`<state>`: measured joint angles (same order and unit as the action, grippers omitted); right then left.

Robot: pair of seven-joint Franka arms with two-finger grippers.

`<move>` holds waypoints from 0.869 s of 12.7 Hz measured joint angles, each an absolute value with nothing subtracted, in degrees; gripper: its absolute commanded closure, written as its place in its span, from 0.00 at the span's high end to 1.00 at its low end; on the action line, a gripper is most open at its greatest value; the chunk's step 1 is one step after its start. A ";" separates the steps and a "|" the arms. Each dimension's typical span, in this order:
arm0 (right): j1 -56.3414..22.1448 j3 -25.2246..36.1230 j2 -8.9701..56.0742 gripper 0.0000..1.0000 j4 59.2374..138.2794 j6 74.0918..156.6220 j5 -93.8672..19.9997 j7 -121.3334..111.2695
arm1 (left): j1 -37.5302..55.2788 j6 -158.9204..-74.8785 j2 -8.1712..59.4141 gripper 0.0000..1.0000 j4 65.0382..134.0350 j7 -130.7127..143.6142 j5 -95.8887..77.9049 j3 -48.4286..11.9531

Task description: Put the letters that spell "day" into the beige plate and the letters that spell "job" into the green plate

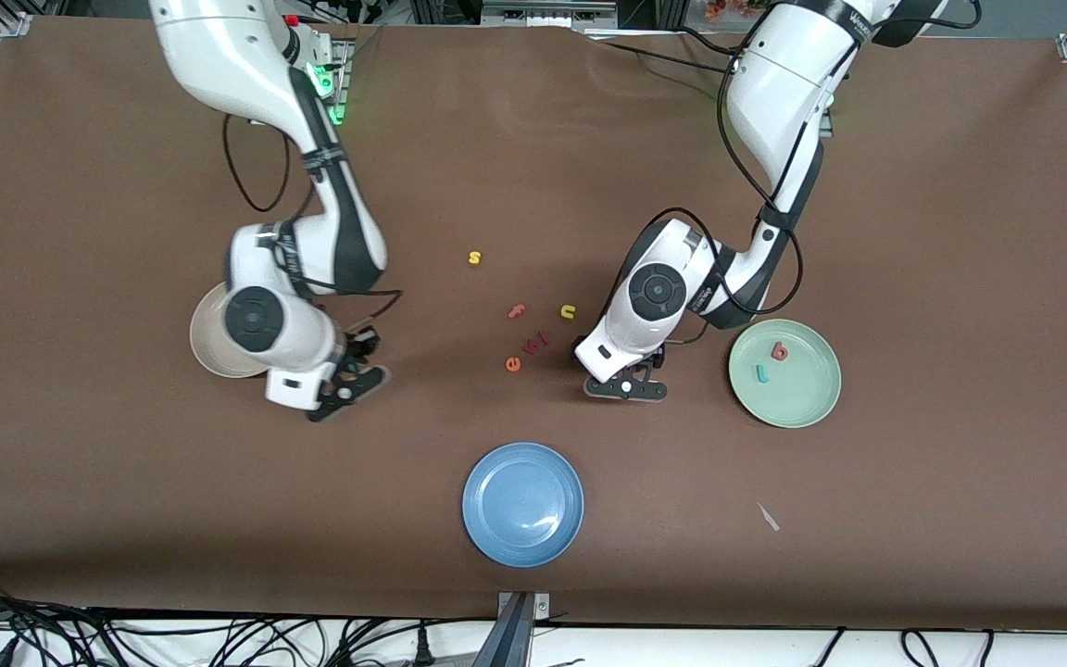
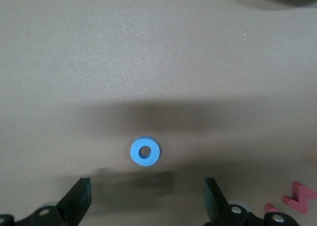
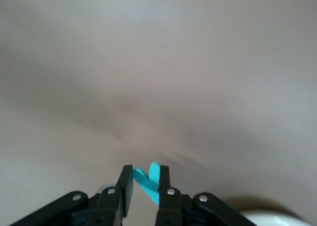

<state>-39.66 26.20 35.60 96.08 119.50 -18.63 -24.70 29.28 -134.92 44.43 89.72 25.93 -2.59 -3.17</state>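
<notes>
My right gripper (image 3: 147, 180) is shut on the teal "y" (image 3: 151, 182), which stands tilted between its fingers. In the front view this gripper (image 1: 351, 389) hangs over the bare table beside the beige plate (image 1: 205, 347), which the right wrist half covers. My left gripper (image 1: 626, 389) is open and low over the table beside the green plate (image 1: 807, 408). The blue "o" (image 2: 144, 151) lies flat just ahead of the left gripper (image 2: 146, 201), between the lines of its fingers (image 2: 79, 200). The red "b" (image 1: 779, 351) and the teal "j" (image 1: 760, 372) lie in the green plate.
A blue plate (image 1: 522, 503) sits near the front edge. Loose letters lie between the arms: yellow "s" (image 1: 474, 257), pink "f" (image 1: 517, 311), yellow "u" (image 1: 568, 311), a red letter (image 1: 536, 343) and an orange "e" (image 1: 513, 364). A small scrap (image 1: 768, 517) lies toward the left arm's end.
</notes>
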 measured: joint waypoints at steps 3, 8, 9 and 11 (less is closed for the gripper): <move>-39.47 32.76 33.24 0.00 104.25 118.87 -18.63 -26.88 | 29.27 -135.08 45.55 0.99 87.70 22.38 -2.58 -3.12; -34.78 36.86 33.38 1.00 106.79 115.39 -18.68 -27.85 | 29.20 -135.08 48.03 0.72 85.40 18.18 0.15 -2.84; -34.11 36.86 33.35 1.00 106.72 115.13 -18.80 -27.69 | 29.12 -135.08 48.18 0.67 85.34 17.63 1.11 -2.81; -34.39 36.57 33.32 1.00 105.35 113.24 -19.06 -24.68 | 29.08 -135.08 48.22 0.49 85.17 17.05 1.48 -2.80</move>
